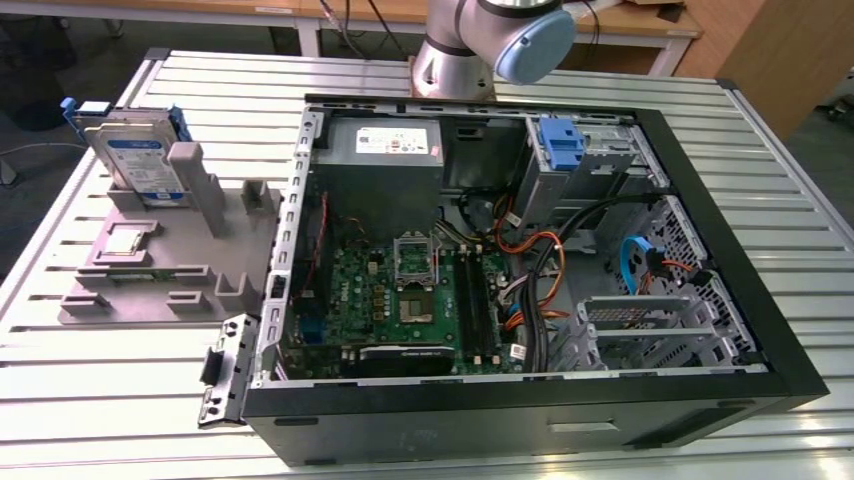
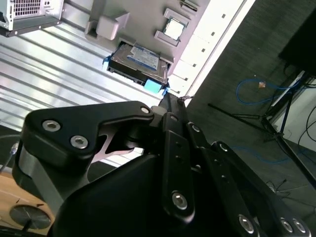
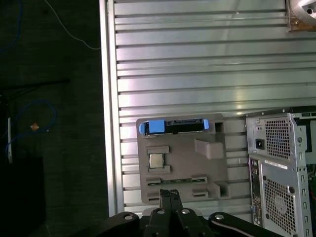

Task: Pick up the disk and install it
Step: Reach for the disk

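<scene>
One disk (image 1: 134, 160) stands on edge in a slot at one end of a grey holder (image 1: 147, 285). The holder lies on the slatted metal surface (image 1: 107, 380) to the exterior view's left of the open computer case (image 1: 534, 402). Both wrist views show the disk's blue carrier frame along its upper edge, and a processor chip (image 3: 157, 160) sits in a recess of the same holder.

In the first wrist view the claw (image 3: 170, 194) is clenched, its fingertips (image 3: 167, 195) pressed together with nothing between them. It hangs over the holder, well apart from the disk.

I judge this to be the approach to the pick-up. The disk is untouched in its slot and none of the installing is done.

A grasp here would call for the claw to be released wide enough to span the disk's thin body. It would need to line up over the upper edge and come down straight, so that the fingers close on the flat faces rather than on the blue frame's tabs. The slot looks snug, so I expect only a lift along the slot's own line would free the disk.
</scene>
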Available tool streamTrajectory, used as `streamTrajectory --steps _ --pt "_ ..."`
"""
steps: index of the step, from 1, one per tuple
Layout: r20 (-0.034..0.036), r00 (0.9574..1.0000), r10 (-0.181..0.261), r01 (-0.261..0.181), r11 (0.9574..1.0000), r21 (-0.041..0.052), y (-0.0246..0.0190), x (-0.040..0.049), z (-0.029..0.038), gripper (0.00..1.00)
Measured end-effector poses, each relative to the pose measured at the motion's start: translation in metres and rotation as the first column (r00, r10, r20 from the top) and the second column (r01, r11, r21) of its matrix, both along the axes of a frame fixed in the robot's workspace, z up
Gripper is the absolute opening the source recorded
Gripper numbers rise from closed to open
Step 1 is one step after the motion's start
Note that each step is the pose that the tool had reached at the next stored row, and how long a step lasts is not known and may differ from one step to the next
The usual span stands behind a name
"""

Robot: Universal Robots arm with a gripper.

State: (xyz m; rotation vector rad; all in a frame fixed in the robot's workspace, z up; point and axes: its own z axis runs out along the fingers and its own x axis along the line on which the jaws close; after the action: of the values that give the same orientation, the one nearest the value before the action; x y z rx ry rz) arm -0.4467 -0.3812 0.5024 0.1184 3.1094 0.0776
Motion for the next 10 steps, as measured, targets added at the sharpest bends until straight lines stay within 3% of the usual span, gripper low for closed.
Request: streamTrajectory --steps 10 --pt "0.0001 1.0000 0.000 0.000 1.0000 0.0000 0.0014 0.0006 -0.0125 0.11"
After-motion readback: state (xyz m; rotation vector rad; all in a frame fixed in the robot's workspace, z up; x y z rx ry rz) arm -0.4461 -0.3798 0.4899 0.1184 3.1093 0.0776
